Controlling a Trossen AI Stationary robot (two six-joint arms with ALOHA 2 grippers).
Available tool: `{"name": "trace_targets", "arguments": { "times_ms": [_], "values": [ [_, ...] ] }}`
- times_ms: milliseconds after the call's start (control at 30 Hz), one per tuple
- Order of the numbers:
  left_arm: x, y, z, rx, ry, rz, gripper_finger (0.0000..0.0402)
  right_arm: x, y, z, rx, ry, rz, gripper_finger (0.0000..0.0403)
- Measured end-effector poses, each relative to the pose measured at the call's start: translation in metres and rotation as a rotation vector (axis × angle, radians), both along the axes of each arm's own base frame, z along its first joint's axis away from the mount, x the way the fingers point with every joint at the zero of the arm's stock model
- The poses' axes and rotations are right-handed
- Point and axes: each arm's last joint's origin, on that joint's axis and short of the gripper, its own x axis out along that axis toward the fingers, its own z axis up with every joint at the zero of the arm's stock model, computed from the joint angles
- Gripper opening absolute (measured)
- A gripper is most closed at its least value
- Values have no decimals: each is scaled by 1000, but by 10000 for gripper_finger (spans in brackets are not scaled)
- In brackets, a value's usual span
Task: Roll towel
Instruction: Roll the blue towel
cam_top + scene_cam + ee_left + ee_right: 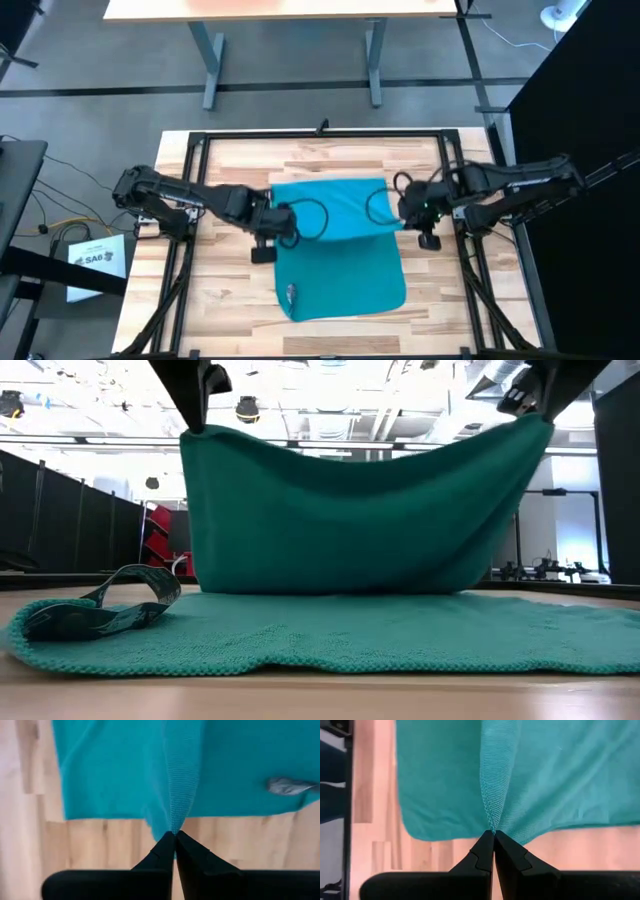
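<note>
The teal towel (340, 250) lies in the middle of the wooden table with its far end lifted. Its near part (330, 630) rests flat on the table. The lifted part (350, 510) hangs as a sagging sheet between my two grippers. My left gripper (283, 215) is shut on the towel's lifted left corner. My right gripper (405, 208) is shut on the lifted right corner. Both are above the table. My left gripper pinches the towel's lifted left corner (173, 822) between its two fingertips, coming from above. The cloth gathers into a ridge at the tips and hangs below them. My right gripper pinches the lifted right corner (491, 822) the same way, from above. The cloth sags between the two holds, and its lower part lies on the table.
A grey-green label loop (100, 610) lies on the towel's near left corner; it also shows in the high view (290, 294). A black frame (320, 133) runs around the tabletop. Bare wood shows left and right of the towel.
</note>
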Motion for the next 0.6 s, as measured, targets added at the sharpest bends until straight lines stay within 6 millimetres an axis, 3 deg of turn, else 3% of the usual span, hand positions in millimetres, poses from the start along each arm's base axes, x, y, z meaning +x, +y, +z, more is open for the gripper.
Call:
{"name": "trace_targets", "arguments": {
  "times_ms": [600],
  "values": [
    [-15,-74,-55,-114,-86,0,0,-7,65,-57,116,-5,-27,0]
  ]
}}
